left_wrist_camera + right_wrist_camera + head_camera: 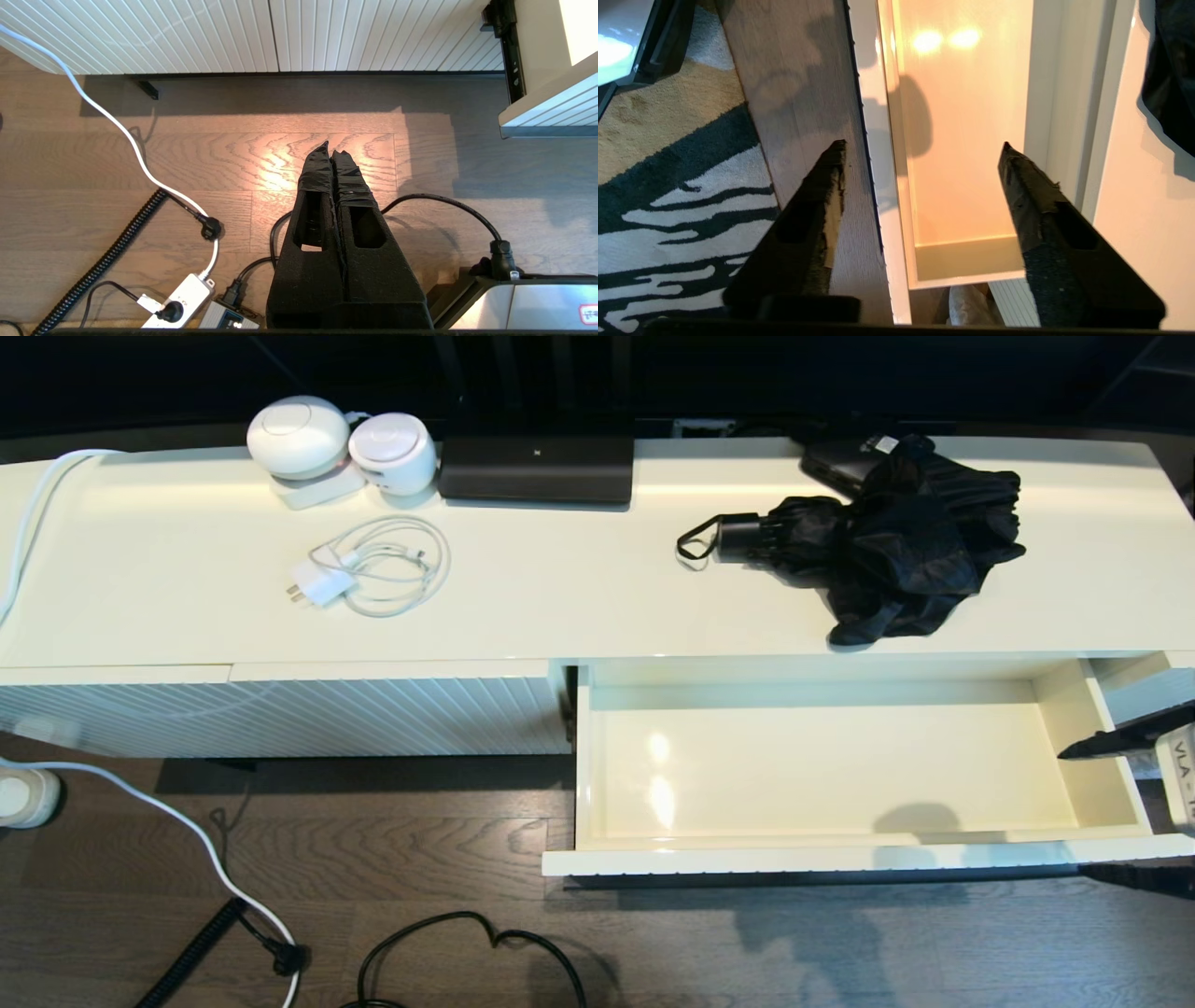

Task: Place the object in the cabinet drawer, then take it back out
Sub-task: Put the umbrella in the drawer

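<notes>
The object, a black folding umbrella (887, 551), lies on the cream cabinet top, its short handle and wrist loop pointing left. Its fabric shows at the edge of the right wrist view (1171, 70). Just in front of it the cabinet drawer (1064, 709) stands pulled out, its glossy inside (966, 140) bare. My right gripper (1074, 812) hangs open at the drawer's right end. It holds nothing (922, 144); one finger is over the floor, the other over the drawer. My left gripper (331, 147) is shut on nothing, high over the wooden floor.
On the cabinet top are two white round devices (299, 437), a white charger with coiled cable (373, 574), a black box (537, 467) and a small black box (840, 462) behind the umbrella. A ribbed panel (280, 714) sits left of the drawer. Cables and a power strip (180, 298) lie on the floor.
</notes>
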Tool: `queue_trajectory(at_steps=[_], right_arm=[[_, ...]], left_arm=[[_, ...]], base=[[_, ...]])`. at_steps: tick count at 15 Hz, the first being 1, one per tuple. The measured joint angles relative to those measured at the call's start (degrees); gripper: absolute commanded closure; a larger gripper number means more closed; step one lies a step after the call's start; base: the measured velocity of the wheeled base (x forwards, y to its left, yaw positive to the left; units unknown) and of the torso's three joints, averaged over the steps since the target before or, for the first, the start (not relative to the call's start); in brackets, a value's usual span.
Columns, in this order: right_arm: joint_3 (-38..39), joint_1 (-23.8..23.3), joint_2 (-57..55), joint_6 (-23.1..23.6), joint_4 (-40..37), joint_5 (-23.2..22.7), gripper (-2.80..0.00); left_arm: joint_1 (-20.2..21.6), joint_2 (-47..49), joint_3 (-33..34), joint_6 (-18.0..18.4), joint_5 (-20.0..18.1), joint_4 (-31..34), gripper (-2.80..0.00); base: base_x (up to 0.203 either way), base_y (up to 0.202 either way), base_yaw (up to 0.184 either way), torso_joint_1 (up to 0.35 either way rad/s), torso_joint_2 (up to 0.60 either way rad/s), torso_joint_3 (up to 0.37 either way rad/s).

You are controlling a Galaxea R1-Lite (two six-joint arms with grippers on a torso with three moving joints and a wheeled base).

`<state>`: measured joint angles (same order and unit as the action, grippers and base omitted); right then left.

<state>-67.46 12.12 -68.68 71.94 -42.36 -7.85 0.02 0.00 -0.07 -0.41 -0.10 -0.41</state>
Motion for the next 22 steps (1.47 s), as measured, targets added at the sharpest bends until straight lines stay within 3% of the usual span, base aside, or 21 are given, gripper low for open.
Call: queue_trajectory(at_steps=[5,7,10,12,16,22], right_arm=[[-2.69,-1.88,1.35,-0.13,-4.56,0.04,0.0],[-2.83,-2.45,1.32,-2.54,-4.68,0.01,0.0],[-7.26,-0.25,-0.63,-17.85,-4.61,0.18,0.0],[-11.16,2.81,-2.66,-29.71,-4.68,0.26,0.0],[-15.65,9.87,-6.44,-49.0,-4.77,0.36,0.0],[-28.72,19.08,-13.85,-86.75,-4.3,2.15,0.0]], left_arm=[[0.02,0.0,-0.06,0.01,0.0,-0.02,0.0],[0.0,0.0,-0.04,0.0,0.0,0.0,0.0],[0.0,0.0,0.02,0.0,0.0,-0.02,0.0],[0.0,0.0,0.0,0.0,0.0,-0.02,0.0],[0.0,0.0,0.0,0.0,0.0,0.0,0.0],[0.0,0.0,0.0,0.01,0.0,-0.02,0.0]], base=[[0.0,0.0,0.0,0.0,0.0,0.0],[0.0,0.0,0.0,0.0,0.0,0.0],[0.0,0.0,0.0,0.0,0.0,0.0],[0.0,0.0,0.0,0.0,0.0,0.0],[0.0,0.0,0.0,0.0,0.0,0.0],[0.0,0.0,0.0,0.0,0.0,0.0]])
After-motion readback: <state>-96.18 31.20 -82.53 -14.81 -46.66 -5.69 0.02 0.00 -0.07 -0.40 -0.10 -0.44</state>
